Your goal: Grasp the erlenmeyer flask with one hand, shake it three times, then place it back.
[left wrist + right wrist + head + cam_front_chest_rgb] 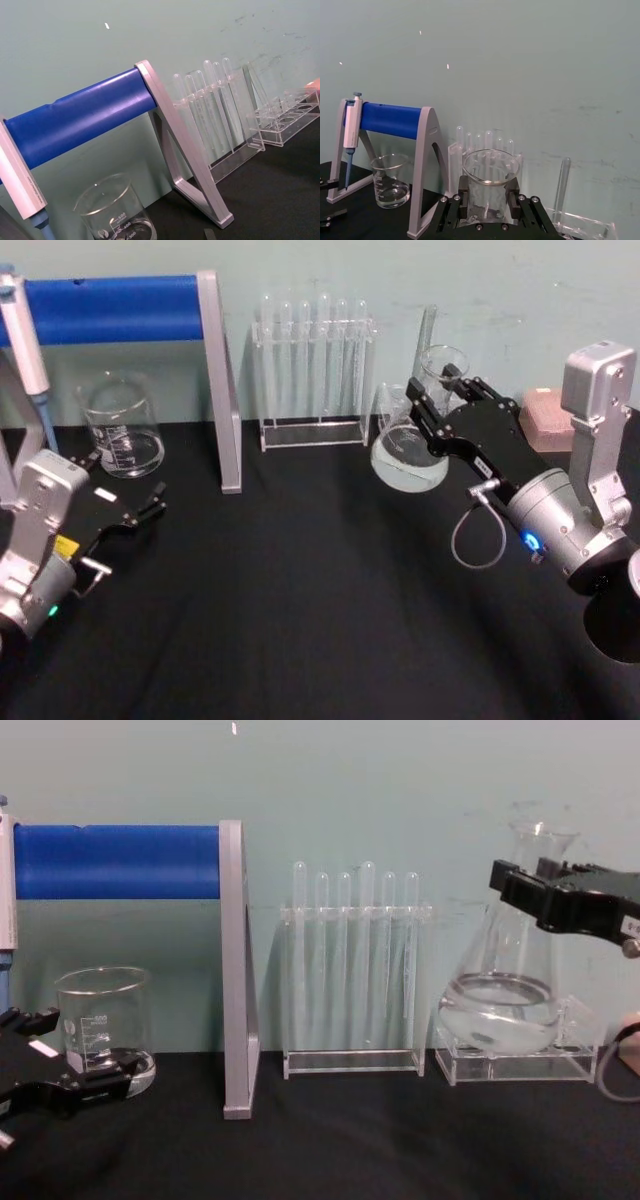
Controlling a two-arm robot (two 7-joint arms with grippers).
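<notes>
Head view first: my right gripper (pixel 440 405) reaches in from the right side, and its black fingers are clamped on the neck of the erlenmeyer flask (pixel 408 458). I've got the flask right of centre, toward the back of the black table (pixel 300 600), with clear liquid sitting in its wide base.

Over on the chest view, the flask looks about upright and its base hangs just above the table line. It is in front of a low clear acrylic stand (pixel 515 1065), and the liquid surface reads level. Right wrist view looks out along the fingers (pixel 464 194): one is on each side of the glass, pressed against the neck, and the flared rim pokes up just above them.

My left gripper (pixel 148 506) is parked low at the left side, close to the table, its fingers wide apart with nothing between them. Just beyond it stands the beaker (pixel 122 430) with a little clear liquid in the bottom, below the blue bar of the pipette stand (pixel 110 308). Back in the middle I see the test tube rack (pixel 312 370), between the stand's grey leg and the flask.
</notes>
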